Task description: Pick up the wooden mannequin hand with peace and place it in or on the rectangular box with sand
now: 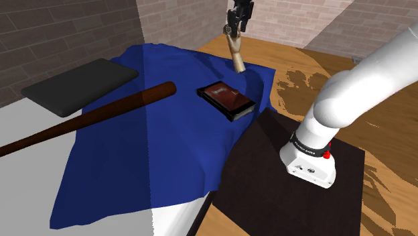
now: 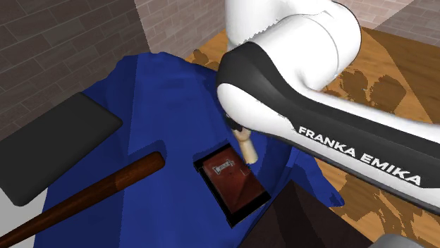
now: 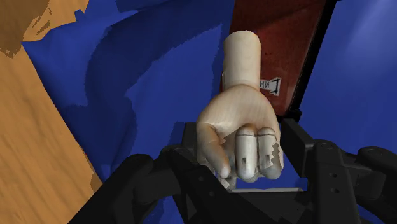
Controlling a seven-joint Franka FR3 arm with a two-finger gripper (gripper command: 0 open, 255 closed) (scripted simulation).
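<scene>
A: Pincer [image 3: 238, 149] state?
B: Clamped on wooden hand [image 1: 235, 52]. Long axis near upright, wrist end down.
A: Box [image 1: 226, 99]?
B: On blue cloth [image 1: 147, 154], near, 6 o'clock from wooden hand in shoulder view.

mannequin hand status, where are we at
Gripper shut on the mannequin hand, wrist end down. Not yet in the box, which lies close by on the blue cloth. Nothing between them.
</scene>
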